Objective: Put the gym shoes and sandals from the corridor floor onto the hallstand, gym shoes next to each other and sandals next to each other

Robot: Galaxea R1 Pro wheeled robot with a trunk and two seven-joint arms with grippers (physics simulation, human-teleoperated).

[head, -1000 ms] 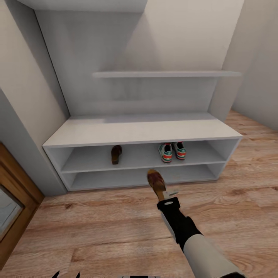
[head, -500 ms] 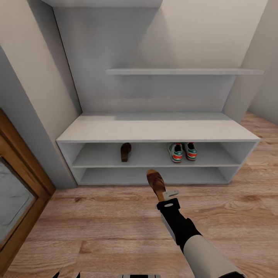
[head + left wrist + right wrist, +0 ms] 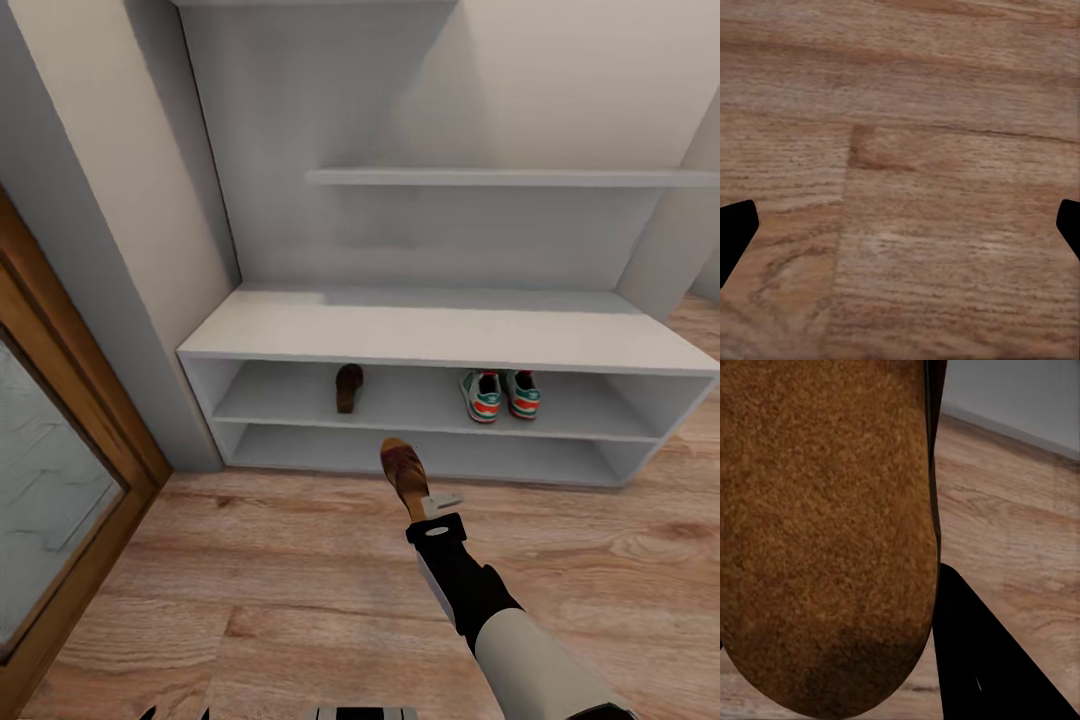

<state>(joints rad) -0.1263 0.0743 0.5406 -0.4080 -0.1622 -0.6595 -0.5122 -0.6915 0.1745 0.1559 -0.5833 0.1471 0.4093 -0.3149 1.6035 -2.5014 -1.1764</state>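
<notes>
Head view: my right gripper (image 3: 428,503) is clamped on a sandal (image 3: 404,474) held out before the hallstand (image 3: 450,340).
Right wrist view adds its tan footbed (image 3: 825,532). The other sandal (image 3: 349,387) and gym shoes (image 3: 502,394) sit well apart on the upper shelf. My left gripper (image 3: 900,225) hangs spread wide over corridor floor (image 3: 945,150).
</notes>
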